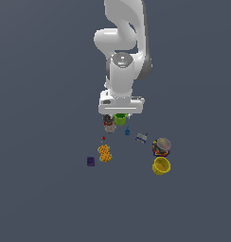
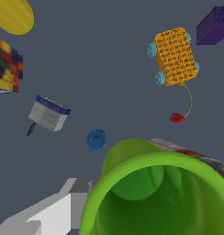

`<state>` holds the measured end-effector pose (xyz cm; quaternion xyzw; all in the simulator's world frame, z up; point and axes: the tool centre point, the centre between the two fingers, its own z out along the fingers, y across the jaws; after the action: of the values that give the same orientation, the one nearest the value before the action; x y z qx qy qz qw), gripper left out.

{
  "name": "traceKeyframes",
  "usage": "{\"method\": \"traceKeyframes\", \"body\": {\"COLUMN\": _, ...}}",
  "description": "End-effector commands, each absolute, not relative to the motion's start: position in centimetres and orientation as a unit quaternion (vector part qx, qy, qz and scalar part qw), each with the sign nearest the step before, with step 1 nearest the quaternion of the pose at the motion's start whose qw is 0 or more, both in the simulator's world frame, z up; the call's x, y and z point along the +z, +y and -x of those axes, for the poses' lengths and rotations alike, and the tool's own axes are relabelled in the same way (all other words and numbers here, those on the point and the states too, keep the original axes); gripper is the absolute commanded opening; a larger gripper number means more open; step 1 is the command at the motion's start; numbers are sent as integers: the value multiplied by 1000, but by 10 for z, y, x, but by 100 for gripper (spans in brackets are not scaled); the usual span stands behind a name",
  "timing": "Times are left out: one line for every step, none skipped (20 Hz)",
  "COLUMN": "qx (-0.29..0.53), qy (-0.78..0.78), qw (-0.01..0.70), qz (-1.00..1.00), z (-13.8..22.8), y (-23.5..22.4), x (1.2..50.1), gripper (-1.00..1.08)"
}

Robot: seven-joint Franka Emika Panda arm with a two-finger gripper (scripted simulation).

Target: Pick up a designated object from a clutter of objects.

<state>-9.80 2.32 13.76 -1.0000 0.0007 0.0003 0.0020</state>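
I see the green cup [image 1: 120, 118] tucked directly under the gripper [image 1: 120, 116], clear of the floor, its round open mouth filling the wrist view [image 2: 155, 193]: bright green, plain smooth walls, darker inside. One grey finger [image 2: 63, 211] sits against its rim, so the claw looks clenched on the cup. A labelled can [image 1: 109, 125] stands just beside it. Below lie a blue piece [image 2: 96, 140], a red piece [image 2: 176, 118], an orange block with light-blue wheels [image 2: 174, 56], a purple cube [image 2: 215, 25], a small grey hammer-like piece [image 2: 48, 113], another can [image 1: 161, 147] and the yellow cup [image 1: 161, 166].
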Motion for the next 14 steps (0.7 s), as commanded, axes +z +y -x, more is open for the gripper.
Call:
{"method": "traceKeyframes", "body": {"qx": 0, "qy": 1, "qw": 2, "qz": 1000, "z": 84, "y": 9, "x": 157, "gripper": -100}}
{"method": "traceKeyframes", "body": {"qx": 0, "qy": 1, "qw": 2, "qz": 1000, "z": 79, "y": 3, "x": 165, "gripper": -100}}
{"method": "traceKeyframes", "body": {"qx": 0, "qy": 1, "qw": 2, "qz": 1000, "z": 73, "y": -3, "x": 172, "gripper": -100}}
{"method": "traceKeyframes", "body": {"qx": 0, "qy": 1, "qw": 2, "qz": 1000, "z": 68, "y": -8, "x": 180, "gripper": -100}}
{"method": "traceKeyframes", "body": {"qx": 0, "qy": 1, "qw": 2, "qz": 1000, "z": 62, "y": -14, "x": 188, "gripper": -100}}
{"method": "traceKeyframes", "body": {"qx": 0, "qy": 1, "qw": 2, "qz": 1000, "z": 56, "y": -20, "x": 196, "gripper": -100}}
{"method": "traceKeyframes", "body": {"qx": 0, "qy": 1, "qw": 2, "qz": 1000, "z": 50, "y": -26, "x": 204, "gripper": -100}}
{"method": "traceKeyframes", "body": {"qx": 0, "qy": 1, "qw": 2, "qz": 1000, "z": 45, "y": -32, "x": 211, "gripper": -100}}
{"method": "traceKeyframes", "body": {"qx": 0, "qy": 1, "qw": 2, "qz": 1000, "z": 39, "y": -38, "x": 218, "gripper": -100}}
{"method": "traceKeyframes", "body": {"qx": 0, "qy": 1, "qw": 2, "qz": 1000, "z": 34, "y": -43, "x": 226, "gripper": -100}}
{"method": "traceKeyframes", "body": {"qx": 0, "qy": 1, "qw": 2, "qz": 1000, "z": 29, "y": -48, "x": 232, "gripper": -100}}
{"method": "traceKeyframes", "body": {"qx": 0, "qy": 1, "qw": 2, "qz": 1000, "z": 24, "y": -53, "x": 239, "gripper": -100}}
{"method": "traceKeyframes", "body": {"qx": 0, "qy": 1, "qw": 1, "qz": 1000, "z": 19, "y": -58, "x": 246, "gripper": -100}}
{"method": "traceKeyframes", "body": {"qx": 0, "qy": 1, "qw": 1, "qz": 1000, "z": 14, "y": -63, "x": 252, "gripper": -100}}
